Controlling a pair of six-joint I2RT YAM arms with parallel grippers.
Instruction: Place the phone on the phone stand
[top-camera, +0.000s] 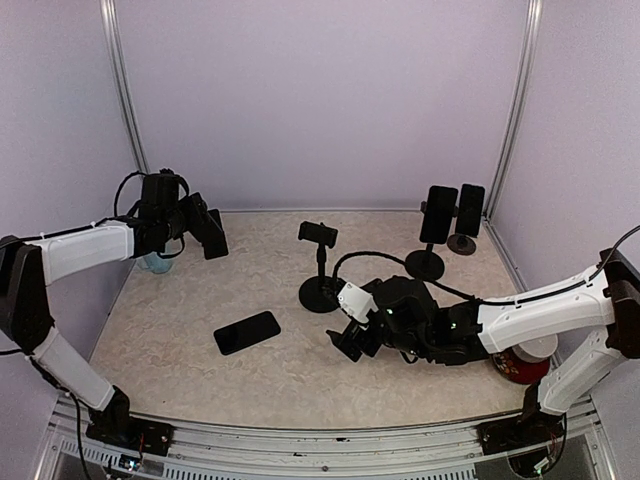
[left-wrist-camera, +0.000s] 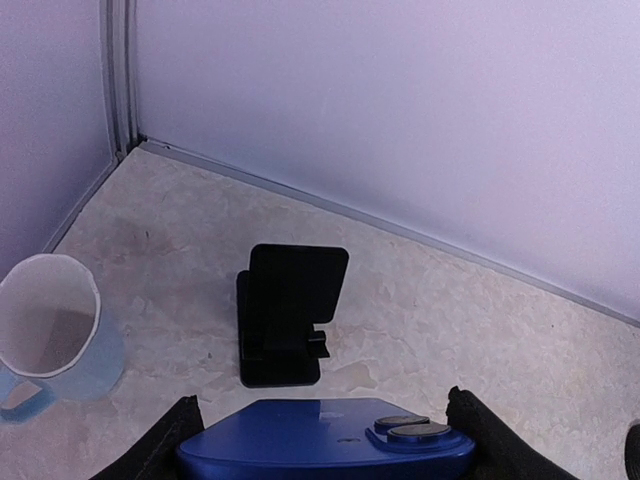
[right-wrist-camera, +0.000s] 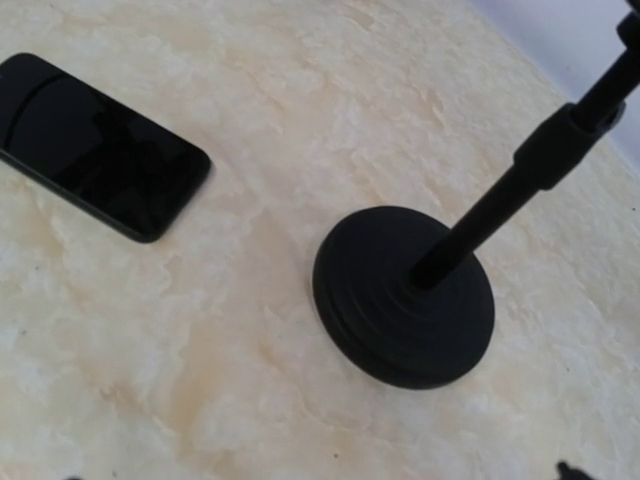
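**Listener:** What does the left pincer have?

**Operator:** My left gripper (left-wrist-camera: 322, 452) is clamped on a blue phone (left-wrist-camera: 300, 440). I see a dark finger (left-wrist-camera: 172, 440) against each side of it. The phone's back faces up, with two round lenses near the right-hand finger.

**Listener:** Where is that phone relative to the stand?

**Operator:** It is held in the air above the marbled table (left-wrist-camera: 480, 330). It is on the near side of a small black desk stand (left-wrist-camera: 290, 315) and not touching it. The stand sits on the table with its back plate tilted, and the phone is not yet on it. To the left of the stand in my wrist view, apart from it, is a translucent cup (left-wrist-camera: 50, 320).

**Listener:** And the right pincer?

**Operator:** My right gripper (top-camera: 350, 340) sits low over the middle of the table with its fingers spread wide and nothing between them. In its wrist view only the fingertips (right-wrist-camera: 565, 468) show, at the bottom edge. Just beyond them is the round base of a black pole stand (right-wrist-camera: 405, 295). From overhead I see a clamp (top-camera: 318, 234) at the top of the pole. A black phone (right-wrist-camera: 100, 145) lies flat on the table, screen up, to the left of that base and apart from it.

**Listener:** Anything farther out?

**Operator:** At the rear right, two dark phones (top-camera: 438, 213) stand upright on their own pole stands, side by side. A red round container (top-camera: 520, 368) sits beside my right arm near the front edge. I cannot tell what it holds.
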